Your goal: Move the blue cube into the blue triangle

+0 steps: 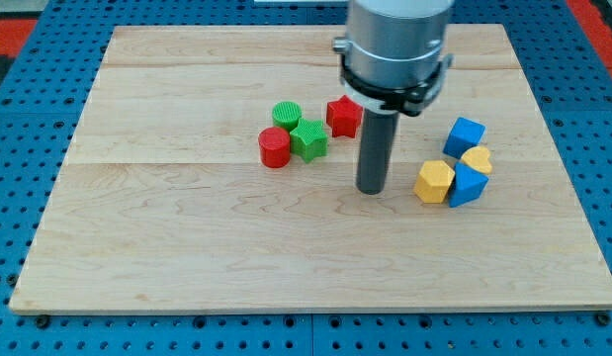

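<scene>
The blue cube [466, 133] sits at the view's right on the wooden board. The blue triangle [468, 185] lies below it, with a yellow heart-like block [477, 159] between the two. A yellow hexagon block [434, 182] touches the triangle's left side. My tip [371, 189] rests on the board left of the yellow hexagon, with a gap between them, and left and below the blue cube. It touches no block.
A red star block [343, 116] stands just up and left of the rod. Further left are a green cylinder [286, 115], a green star block [308, 139] and a red cylinder [274, 147]. The board's right edge [558, 148] is near the blue blocks.
</scene>
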You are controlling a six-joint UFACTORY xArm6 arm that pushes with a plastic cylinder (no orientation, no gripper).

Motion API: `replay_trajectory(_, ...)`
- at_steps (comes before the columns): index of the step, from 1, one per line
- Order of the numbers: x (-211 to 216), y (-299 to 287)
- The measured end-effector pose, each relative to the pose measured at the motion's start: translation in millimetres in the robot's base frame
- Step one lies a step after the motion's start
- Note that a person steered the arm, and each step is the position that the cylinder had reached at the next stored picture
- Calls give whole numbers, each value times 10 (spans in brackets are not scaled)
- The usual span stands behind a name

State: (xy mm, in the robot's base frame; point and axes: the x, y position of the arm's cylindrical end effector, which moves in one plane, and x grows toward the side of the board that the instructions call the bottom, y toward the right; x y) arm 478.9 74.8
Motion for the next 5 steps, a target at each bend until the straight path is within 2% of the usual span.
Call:
replay_trajectory(1,-646,360)
replay_trajectory(3,-1317,825)
replay_trajectory(5,-923,1050)
